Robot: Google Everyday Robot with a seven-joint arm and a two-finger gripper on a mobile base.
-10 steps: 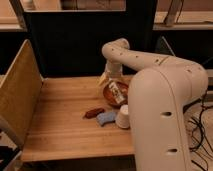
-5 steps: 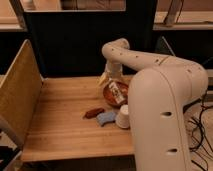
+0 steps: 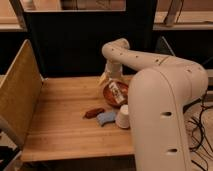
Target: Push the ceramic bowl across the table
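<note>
**Claw over the bowl, push not yet run**

The ceramic bowl (image 3: pixel 108 98) sits on the right half of the desk (image 3: pixel 65 120), towards the back edge and close under the robot's arm (image 3: pixel 160 110). The claw (image 3: pixel 111 83) hangs above it, its tip over the bowl's inside; it stands wide and nothing looks clamped in it.

Just in front of the bowl stand a small white cup (image 3: pixel 123 117), a blue piece (image 3: pixel 106 118) and a flat dark-red piece (image 3: pixel 93 113) — all near, none clearly touching it. A slanted wooden panel (image 3: pixel 20 92) closes the desk's left side.

By my judgement contact is yet to be made and the slide has yet to run. The next move calls for a low, steady shove against the inner wall, leftwards over bare wood — forward would drive the bowl into the cup.
</note>
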